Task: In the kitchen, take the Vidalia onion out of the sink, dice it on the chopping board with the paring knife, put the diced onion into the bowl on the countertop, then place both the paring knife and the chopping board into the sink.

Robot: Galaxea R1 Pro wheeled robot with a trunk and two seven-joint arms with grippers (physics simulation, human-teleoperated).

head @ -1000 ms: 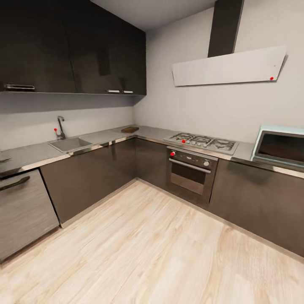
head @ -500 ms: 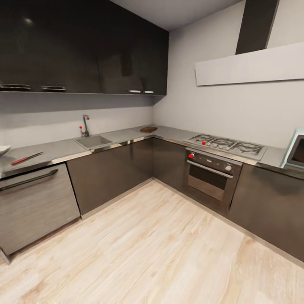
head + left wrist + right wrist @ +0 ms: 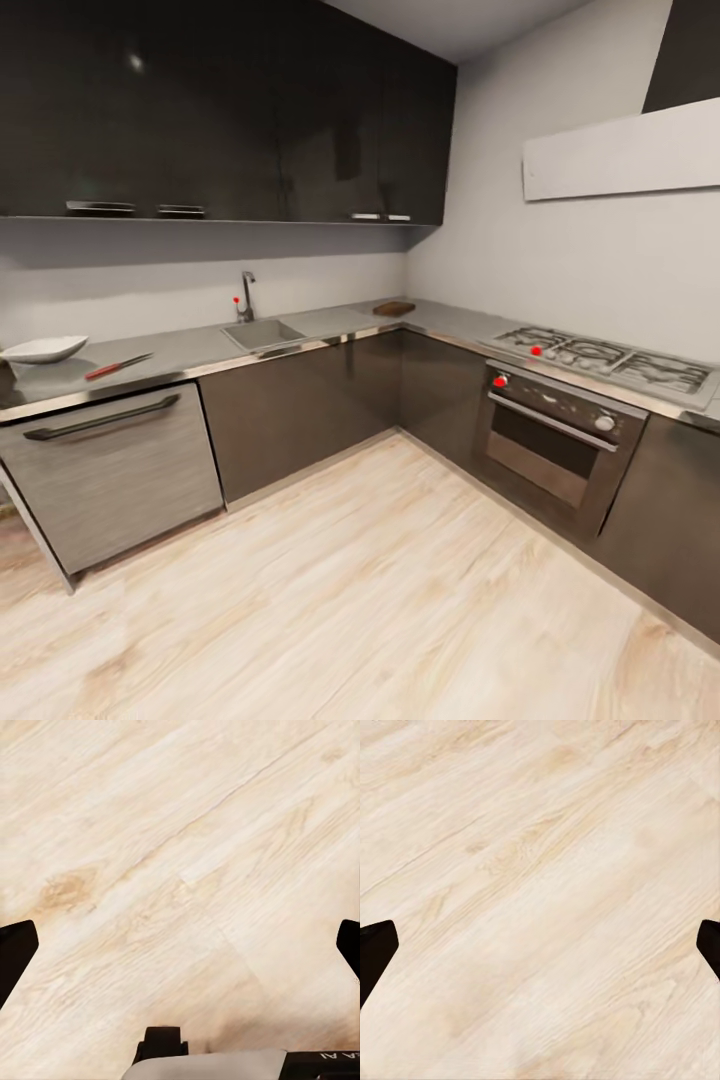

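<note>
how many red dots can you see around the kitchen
3: one by the tap at the sink, one on the hob, one on the oven's panel. Others may be hidden.

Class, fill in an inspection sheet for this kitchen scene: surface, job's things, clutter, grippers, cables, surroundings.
Surface: grey countertop runs along two walls and meets in a corner.
Job's things: sink with tap set in the countertop; its inside cannot be made out. White bowl and red-handled paring knife lie apart on the countertop at the left; brown chopping board sits near the corner.
Clutter: nothing seen.
Grippers: left gripper and right gripper both open, holding nothing, over the wooden floor.
Cables: nothing seen.
Surroundings: dark wall cabinets, gas hob above an oven, grey extractor hood.
</note>
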